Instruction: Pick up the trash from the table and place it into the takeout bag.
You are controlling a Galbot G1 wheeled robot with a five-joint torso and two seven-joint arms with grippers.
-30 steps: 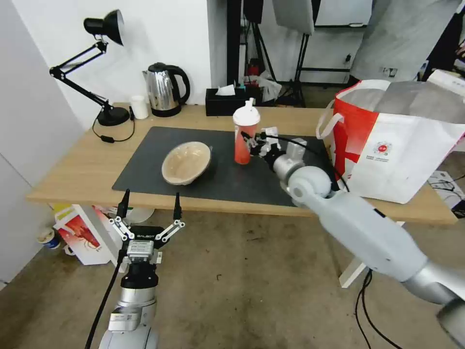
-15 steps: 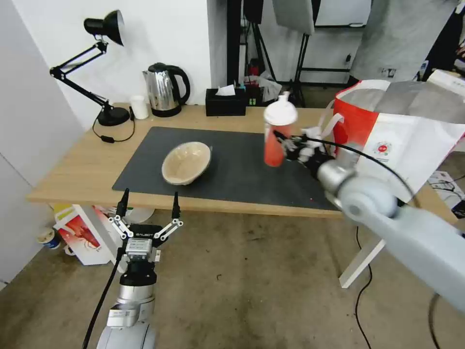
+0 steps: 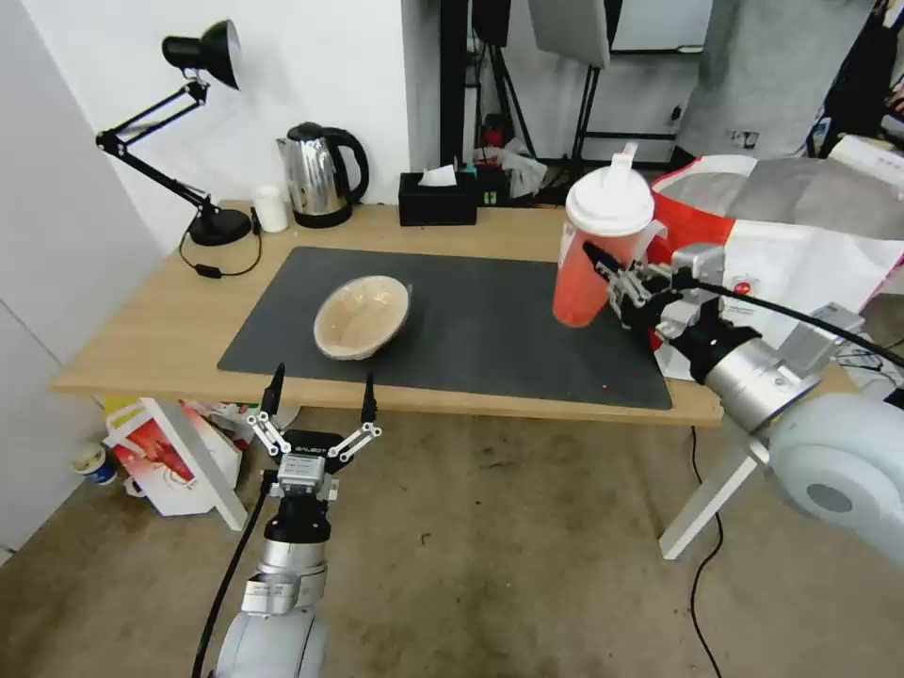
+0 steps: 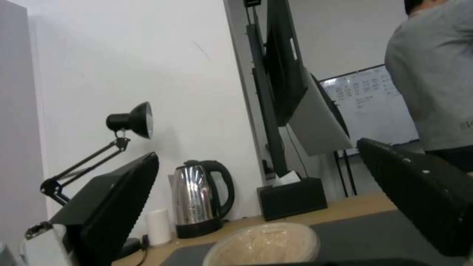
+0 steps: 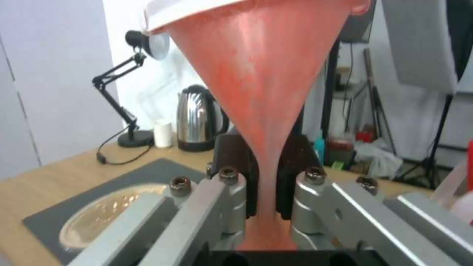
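Right claw (image 3: 607, 278) clamped on red drink cup (image 3: 593, 259), cup lifted clear above bench (image 3: 141, 330), just left of takeout bag (image 3: 800, 254). Left claw (image 3: 320, 400) spread wide, empty, near side in front of bench edge.

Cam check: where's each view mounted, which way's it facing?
Head: high, looking forward and down at table; left pincer open in front of its edge, right pincer holding red cup.
Left wrist: low, past its fingers at tan bowl.
Right wrist: up the cup.
Shared: kettle.
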